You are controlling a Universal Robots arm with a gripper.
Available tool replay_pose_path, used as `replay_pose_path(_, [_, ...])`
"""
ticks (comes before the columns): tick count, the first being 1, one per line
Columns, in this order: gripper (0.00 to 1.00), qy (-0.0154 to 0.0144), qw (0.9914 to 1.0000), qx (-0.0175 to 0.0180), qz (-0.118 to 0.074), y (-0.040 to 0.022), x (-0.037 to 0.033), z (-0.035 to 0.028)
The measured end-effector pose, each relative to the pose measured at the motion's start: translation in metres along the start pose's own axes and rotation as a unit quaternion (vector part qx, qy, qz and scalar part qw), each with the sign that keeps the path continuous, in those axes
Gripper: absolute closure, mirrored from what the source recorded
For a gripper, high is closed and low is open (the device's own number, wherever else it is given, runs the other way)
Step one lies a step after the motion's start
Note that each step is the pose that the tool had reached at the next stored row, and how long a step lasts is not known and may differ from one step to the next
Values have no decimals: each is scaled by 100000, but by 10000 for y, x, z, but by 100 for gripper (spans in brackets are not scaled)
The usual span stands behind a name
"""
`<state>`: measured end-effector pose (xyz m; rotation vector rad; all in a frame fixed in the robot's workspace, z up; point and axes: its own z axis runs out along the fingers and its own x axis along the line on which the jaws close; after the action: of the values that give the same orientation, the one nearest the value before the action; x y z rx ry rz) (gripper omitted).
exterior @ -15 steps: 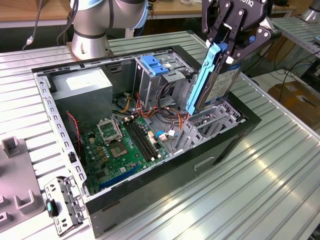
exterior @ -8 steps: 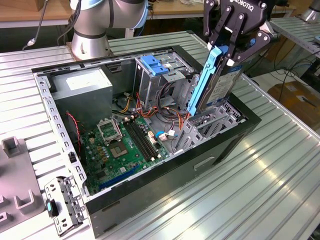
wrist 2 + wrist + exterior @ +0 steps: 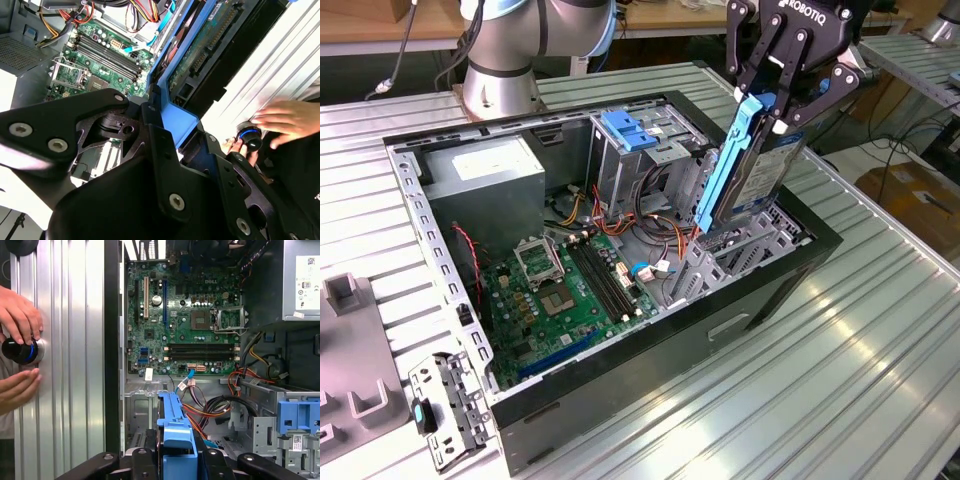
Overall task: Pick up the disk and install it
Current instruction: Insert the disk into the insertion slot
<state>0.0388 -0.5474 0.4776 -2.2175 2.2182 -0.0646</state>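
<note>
Gripper: clenched on disk, held on edge.
Disk: tilted, lower end inside case, the exterior view's right.

One robot arm with one gripper, and one disk. One open computer case, with one green motherboard, one grey power-supply box and one blue-topped drive cage inside. The first wrist view counts two hands, an upper hand and a lower hand, and one blue-ringed knob
</note>
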Motion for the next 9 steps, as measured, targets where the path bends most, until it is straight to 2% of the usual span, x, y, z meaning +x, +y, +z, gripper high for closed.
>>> replay_pose_path(6, [63, -3, 100000, -1, -3, -4, 0, 2])
replay_pose_path(9, [63, -4, 100000, 1, 0, -42, 0, 9])
